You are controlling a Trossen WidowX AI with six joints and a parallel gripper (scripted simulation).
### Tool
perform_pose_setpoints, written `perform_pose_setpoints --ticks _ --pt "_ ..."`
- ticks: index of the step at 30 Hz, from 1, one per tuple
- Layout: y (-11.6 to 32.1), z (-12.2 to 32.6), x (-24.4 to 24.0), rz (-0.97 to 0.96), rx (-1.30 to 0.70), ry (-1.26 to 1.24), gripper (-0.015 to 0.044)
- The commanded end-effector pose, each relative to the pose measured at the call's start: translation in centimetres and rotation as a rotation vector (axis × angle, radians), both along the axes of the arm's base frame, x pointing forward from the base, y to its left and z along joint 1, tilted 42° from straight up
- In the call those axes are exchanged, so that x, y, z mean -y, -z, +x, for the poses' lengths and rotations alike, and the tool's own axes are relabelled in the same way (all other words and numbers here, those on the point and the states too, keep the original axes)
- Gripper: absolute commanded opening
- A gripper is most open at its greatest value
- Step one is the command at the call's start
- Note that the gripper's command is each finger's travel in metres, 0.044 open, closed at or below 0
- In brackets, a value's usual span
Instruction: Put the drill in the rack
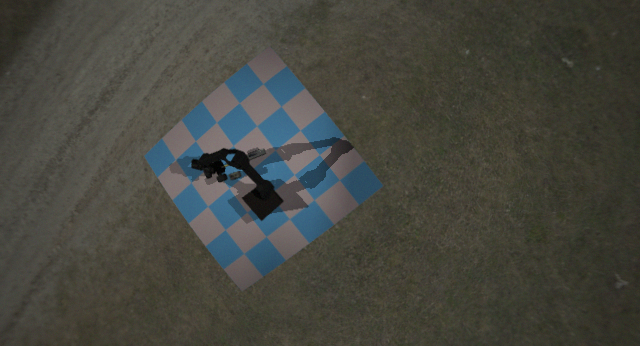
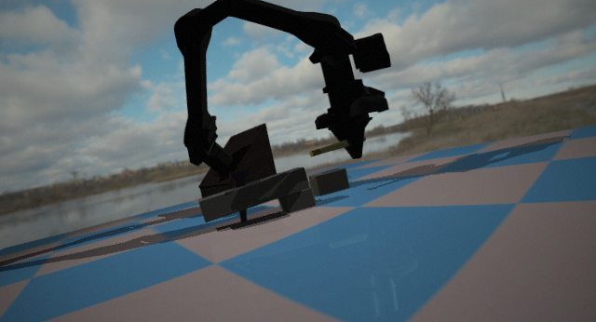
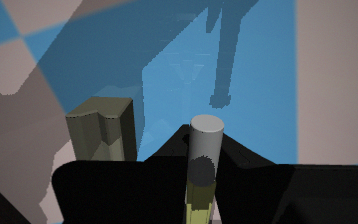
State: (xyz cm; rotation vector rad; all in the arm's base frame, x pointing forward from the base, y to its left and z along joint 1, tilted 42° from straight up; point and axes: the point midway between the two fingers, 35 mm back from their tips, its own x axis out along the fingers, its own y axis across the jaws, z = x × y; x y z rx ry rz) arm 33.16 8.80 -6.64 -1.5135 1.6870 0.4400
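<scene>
the gripper (image 1: 224,167) (image 2: 352,151) (image 3: 196,131) has the grey-and-yellow drill (image 2: 328,148) (image 3: 206,145) pinched in its fingers, up off the checkered mat (image 1: 292,236) (image 2: 372,238) (image 3: 335,75). below it, near but apart, sits the grooved rack (image 1: 235,175) (image 2: 330,181) (image 3: 102,127).

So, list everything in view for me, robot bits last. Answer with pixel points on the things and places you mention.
Drill: one, yellow and grey, held up off the board (image 1: 270,62) (image 2: 466,275) (image 3: 335,75). Its point: (image 2: 326,148) (image 3: 206,142).
Grooved block, probably the rack: one, olive-brown, on the board near the drill (image 1: 235,175) (image 2: 331,182) (image 3: 85,140).
Long raised piece with supports: one, grey, beside the grooved block (image 1: 256,153) (image 2: 251,194).
Board: one, blue and pinkish checks, under everything.
Tree: one prominent, bare, background (image 2: 430,100).
Grass: green-brown, around the board (image 1: 500,136).
Water: one stretch, grey, background (image 2: 47,229).
Sky: blue, grey clouds.
Base plate: one, dark, on the board (image 1: 262,214) (image 2: 263,138).
Arm: one, black, arching from the base plate (image 1: 256,176) (image 2: 196,71).
Jaws: one pair, black, shut on the drill.
</scene>
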Motion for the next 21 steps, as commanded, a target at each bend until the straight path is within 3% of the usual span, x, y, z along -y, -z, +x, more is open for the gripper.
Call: perform_pose_setpoints --ticks 1,21 --pt "-0.21 0.00 -0.26 0.004 0.002 0.003 0.0000" --pt "-0.14 -0.82 -0.81 0.005 0.002 0.003 0.0000"
